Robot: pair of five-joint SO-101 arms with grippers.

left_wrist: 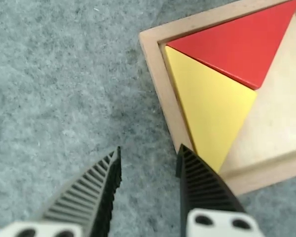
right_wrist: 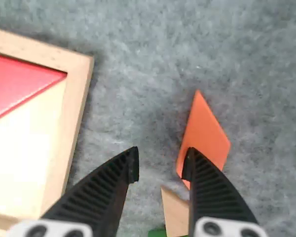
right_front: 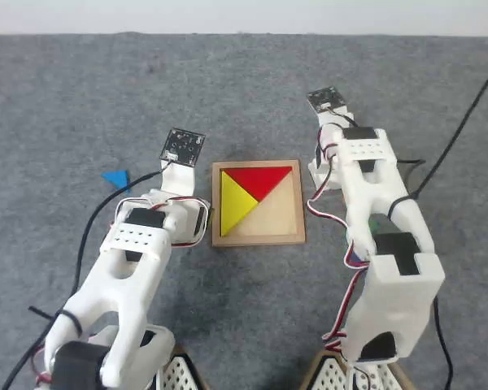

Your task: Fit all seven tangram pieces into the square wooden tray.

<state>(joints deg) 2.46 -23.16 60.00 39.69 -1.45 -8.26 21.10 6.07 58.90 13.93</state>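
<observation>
Square wooden tray on grey carpet, between the two arms. Inside: red triangle along the far edge, yellow triangle along the left-arm edge, meeting edge to edge on a diagonal; bare wood in the other half. Blue piece well apart, out past the left arm. Left gripper just outside the tray's left edge, one fingertip at the rim, jaws moderately parted, gripping nothing. Right gripper off the tray's right edge, jaws likewise parted and empty, over carpet; orange piece flat just beside one finger, pale wooden piece near it. Broad stretch of carpet beyond the tray's far edge.
</observation>
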